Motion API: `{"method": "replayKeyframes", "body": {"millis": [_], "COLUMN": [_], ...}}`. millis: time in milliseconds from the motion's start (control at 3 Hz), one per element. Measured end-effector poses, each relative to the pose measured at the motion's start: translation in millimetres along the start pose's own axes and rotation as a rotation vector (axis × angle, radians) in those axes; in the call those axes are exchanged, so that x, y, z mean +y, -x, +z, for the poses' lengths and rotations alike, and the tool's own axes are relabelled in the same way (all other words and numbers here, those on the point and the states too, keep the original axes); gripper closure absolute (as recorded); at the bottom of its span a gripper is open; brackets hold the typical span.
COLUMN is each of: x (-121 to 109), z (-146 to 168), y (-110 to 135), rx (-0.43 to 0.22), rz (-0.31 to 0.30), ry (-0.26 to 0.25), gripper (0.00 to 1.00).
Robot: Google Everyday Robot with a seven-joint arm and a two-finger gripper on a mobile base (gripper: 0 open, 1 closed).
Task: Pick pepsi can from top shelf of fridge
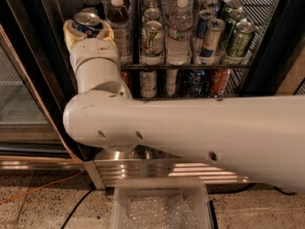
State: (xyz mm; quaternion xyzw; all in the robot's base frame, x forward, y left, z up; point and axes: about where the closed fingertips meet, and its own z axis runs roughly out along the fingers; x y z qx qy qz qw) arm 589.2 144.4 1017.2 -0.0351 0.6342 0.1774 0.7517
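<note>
The pepsi can [86, 21], dark blue with a silver lid and pull tab, sits between the cream pads of my gripper [87, 28]. The gripper is shut on it at the left end of the fridge's top shelf [190, 67], a dark wire rack with a thin front rail. The white wrist [95, 66] drops from the gripper to the thick arm [200, 132], which crosses the whole view. The fridge [281, 42] has a black frame and a ribbed steel base panel [143, 168]. Whether the can touches the rack is hidden by the fingers.
The top shelf holds water bottles [178, 32], white-and-green soda cans [152, 39] and slim energy drink cans [213, 35]. More cans stand on the lower rack [190, 82]. The glass door [19, 94] is open at left. A clear plastic bin [162, 209] and an orange cable [28, 194] lie on the floor.
</note>
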Motion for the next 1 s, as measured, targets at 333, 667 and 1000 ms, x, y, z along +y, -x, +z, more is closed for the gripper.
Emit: {"method": "replayKeyframes", "body": {"millis": [333, 667, 1000], "x": [-1, -2, -2], "z": [-33, -51, -51], "y": [-11, -19, -19], "rx": [0.054, 0.114, 0.114], "rz": [0.057, 0.097, 0.097], "ry": [0.015, 0.046, 0.046], "gripper": [1.00, 1.00, 1.00]}}
